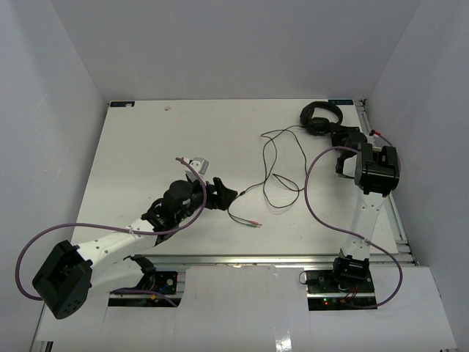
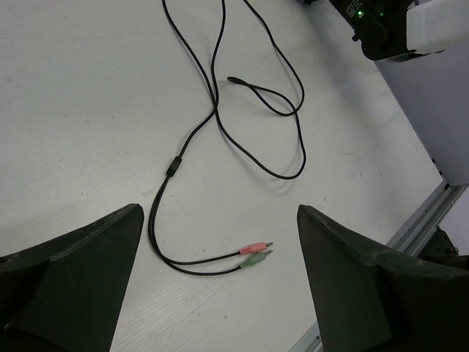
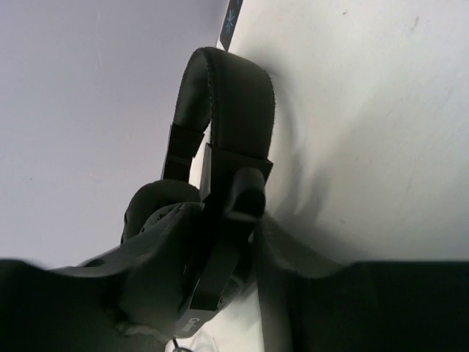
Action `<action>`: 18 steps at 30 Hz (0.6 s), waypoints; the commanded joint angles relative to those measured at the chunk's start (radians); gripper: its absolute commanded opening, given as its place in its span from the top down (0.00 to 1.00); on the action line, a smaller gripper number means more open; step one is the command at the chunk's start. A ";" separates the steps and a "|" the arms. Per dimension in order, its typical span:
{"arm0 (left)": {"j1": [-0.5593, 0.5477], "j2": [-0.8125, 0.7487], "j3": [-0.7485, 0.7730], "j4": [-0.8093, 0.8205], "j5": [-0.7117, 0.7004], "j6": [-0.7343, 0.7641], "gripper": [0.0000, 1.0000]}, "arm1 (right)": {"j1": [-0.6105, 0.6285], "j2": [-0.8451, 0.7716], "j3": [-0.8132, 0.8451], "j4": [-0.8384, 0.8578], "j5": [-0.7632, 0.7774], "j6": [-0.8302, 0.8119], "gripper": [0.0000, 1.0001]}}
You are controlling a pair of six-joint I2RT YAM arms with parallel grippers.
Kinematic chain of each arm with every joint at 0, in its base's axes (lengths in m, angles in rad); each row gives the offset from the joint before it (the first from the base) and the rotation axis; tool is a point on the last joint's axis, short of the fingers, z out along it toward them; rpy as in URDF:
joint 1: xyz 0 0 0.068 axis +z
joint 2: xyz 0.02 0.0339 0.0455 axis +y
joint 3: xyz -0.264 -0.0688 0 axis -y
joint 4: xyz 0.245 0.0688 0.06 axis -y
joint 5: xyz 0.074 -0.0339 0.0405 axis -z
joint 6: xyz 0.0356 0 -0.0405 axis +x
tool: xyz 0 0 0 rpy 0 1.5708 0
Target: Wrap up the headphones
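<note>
On the right wrist view, my right fingers (image 3: 139, 286) are a dark blur along the bottom edge. They cover the lower part of the headphones (image 3: 227, 110), and I can't tell whether they pinch it. On the left wrist view, the cable (image 2: 220, 125) runs off the top edge and my left fingers (image 2: 73, 279) are cut off below.

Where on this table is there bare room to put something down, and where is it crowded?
Bare: the far-left table, between the left wall and the cable; also the near strip right of the plugs. Crowded: the centre, with cable loops by the left gripper, and the far-right corner, where the right gripper meets the headphones.
</note>
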 commanded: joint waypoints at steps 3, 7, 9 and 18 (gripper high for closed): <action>-0.006 -0.033 0.010 0.005 -0.007 0.000 0.06 | -0.035 0.009 0.028 0.055 -0.083 -0.022 0.92; -0.007 -0.043 0.018 0.005 0.009 -0.007 0.08 | -0.057 -0.038 0.015 0.115 -0.231 -0.070 0.92; -0.006 -0.040 0.036 -0.009 0.016 -0.022 0.08 | -0.063 -0.062 0.015 0.170 -0.381 -0.071 0.92; -0.007 0.037 0.332 -0.300 0.201 -0.003 0.10 | -0.043 -0.214 -0.276 0.604 -0.722 0.114 0.92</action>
